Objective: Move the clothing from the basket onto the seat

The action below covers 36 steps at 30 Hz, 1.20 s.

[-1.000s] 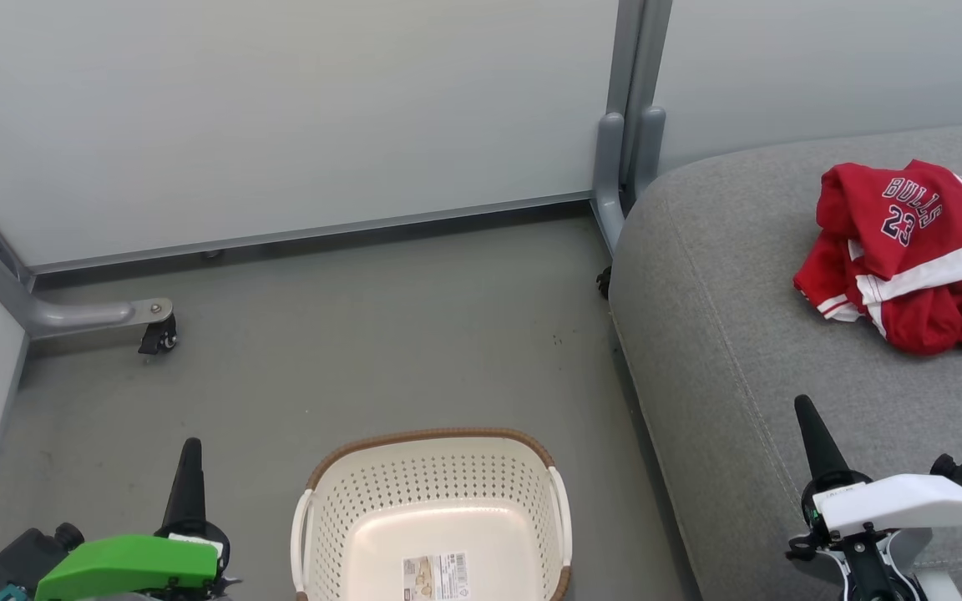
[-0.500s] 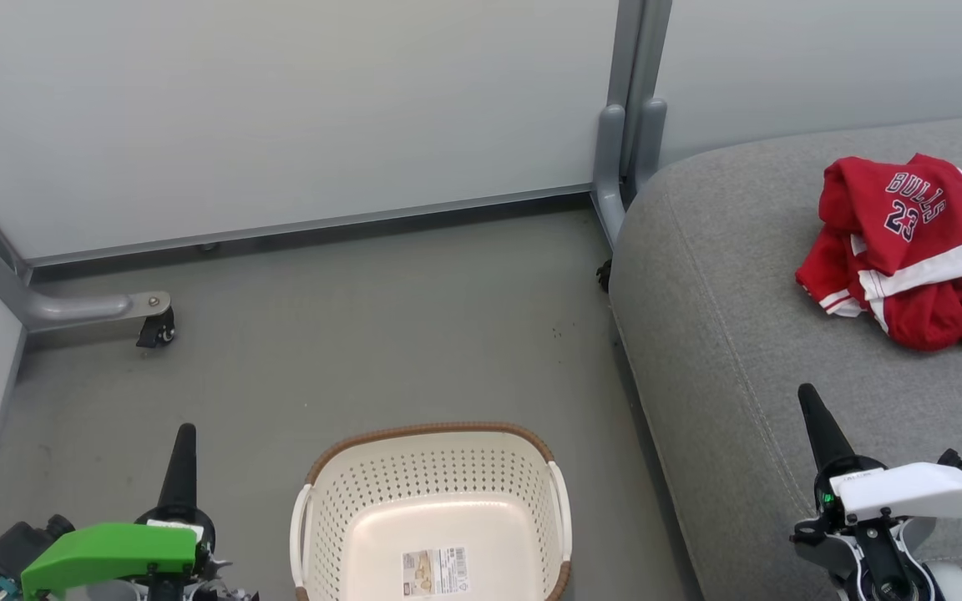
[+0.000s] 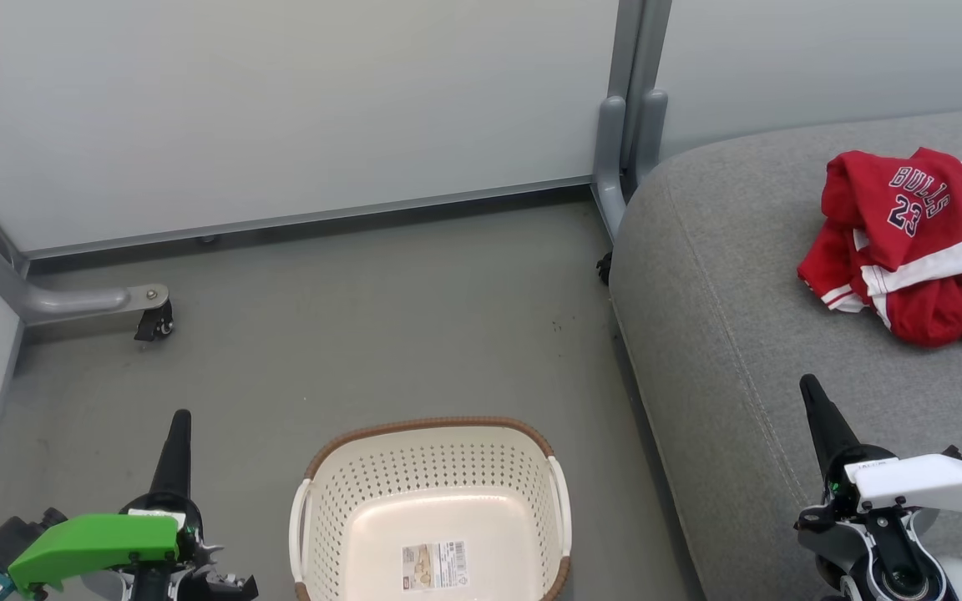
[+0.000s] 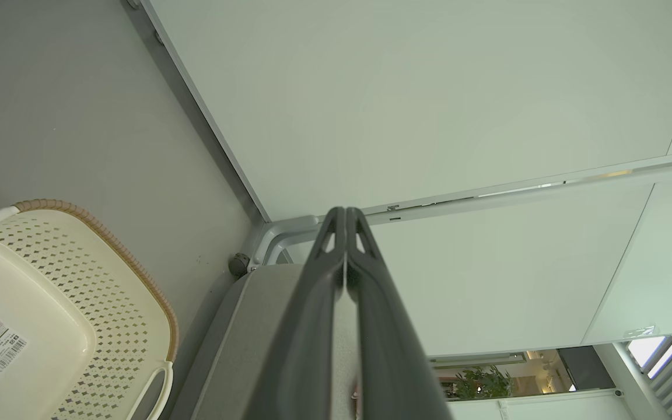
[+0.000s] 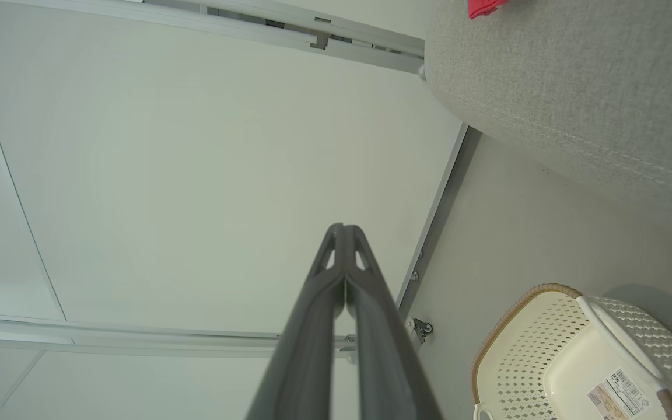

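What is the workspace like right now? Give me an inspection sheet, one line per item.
Surface: grey floor, with the light-grey seat to the robot's right.
Job's things: the red clothing lies bunched on the seat, "BULLS 23" facing up. The basket stands on the floor with no clothing in it, a paper label on its bottom.
Clutter: nothing seen.
Grippers: left gripper shut, holding nothing, left of the basket. Right gripper shut, holding nothing, above the seat's near part.
Cables: nothing seen.
Surroundings: pale partition panels, a grey metal post, and a castor.
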Tool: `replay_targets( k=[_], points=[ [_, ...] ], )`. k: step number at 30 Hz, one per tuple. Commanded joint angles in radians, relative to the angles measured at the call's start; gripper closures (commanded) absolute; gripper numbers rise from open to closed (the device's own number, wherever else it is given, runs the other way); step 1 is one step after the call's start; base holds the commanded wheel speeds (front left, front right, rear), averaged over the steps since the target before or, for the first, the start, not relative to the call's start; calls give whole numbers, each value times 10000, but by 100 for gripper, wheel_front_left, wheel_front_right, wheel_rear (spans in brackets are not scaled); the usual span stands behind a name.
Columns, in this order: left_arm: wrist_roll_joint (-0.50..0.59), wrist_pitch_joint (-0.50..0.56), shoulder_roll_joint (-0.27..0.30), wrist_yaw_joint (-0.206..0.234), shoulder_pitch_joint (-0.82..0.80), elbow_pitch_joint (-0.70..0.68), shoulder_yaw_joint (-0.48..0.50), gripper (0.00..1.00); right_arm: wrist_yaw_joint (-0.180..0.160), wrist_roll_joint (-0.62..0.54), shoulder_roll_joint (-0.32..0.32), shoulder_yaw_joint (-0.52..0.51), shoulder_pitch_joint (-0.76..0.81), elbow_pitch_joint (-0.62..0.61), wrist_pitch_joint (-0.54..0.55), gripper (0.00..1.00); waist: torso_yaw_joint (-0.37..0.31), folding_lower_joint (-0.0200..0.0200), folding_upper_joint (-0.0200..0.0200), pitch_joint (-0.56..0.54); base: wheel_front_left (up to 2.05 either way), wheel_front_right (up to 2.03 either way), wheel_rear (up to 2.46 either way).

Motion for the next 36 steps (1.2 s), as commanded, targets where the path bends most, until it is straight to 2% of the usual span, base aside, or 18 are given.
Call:
replay_targets(
  k=[1, 27, 36],
  points=[
    [-211, 81, 86, -78, -268, -13, 91, 100, 4, 233, 6, -68, -183, -1, 67, 100, 0, 0, 0, 13, 0, 0, 0],
    [-1966, 577, 69, -289, -650, 180, 385, 100, 4, 1991, 57, -381, -459, 137, 584, 100, -4, 0, 0, 238, 0, 0, 0],
    [-1930, 574, 55, -286, -612, 176, 395, 100, 4, 1933, 65, -398, -430, 137, 601, 100, -4, 0, 0, 241, 0, 0, 0]
  ],
)
